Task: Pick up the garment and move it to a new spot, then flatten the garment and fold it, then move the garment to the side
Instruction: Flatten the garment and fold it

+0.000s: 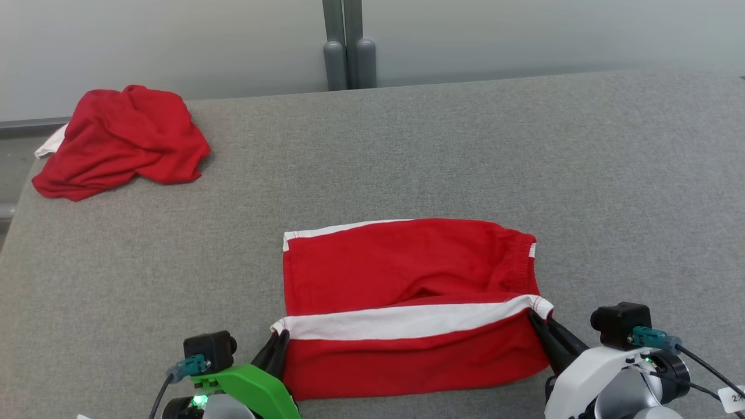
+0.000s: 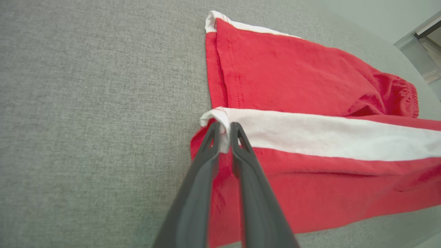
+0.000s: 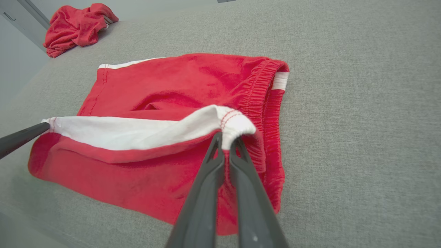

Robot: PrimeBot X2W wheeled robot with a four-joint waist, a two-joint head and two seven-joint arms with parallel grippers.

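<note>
The bottom edge of the head view cuts off the bodies of the left tool (image 1: 278, 343) and the right tool (image 1: 538, 321). The cloth pinched between each pair of fingers is partly hidden. A label (image 1: 734, 398) at the lower right runs off the picture, its writing unreadable. A white cloth (image 1: 51, 144) lies mostly buried under the crumpled red pile (image 1: 122, 139). In the left wrist view the shorts (image 2: 310, 79) run past the right edge. In the right wrist view the left edge cuts the left tool's finger.

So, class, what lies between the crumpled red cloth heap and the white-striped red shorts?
Bare grey woven tabletop, from crumpled red cloth heap to white-striped red shorts, in the head view.
</note>
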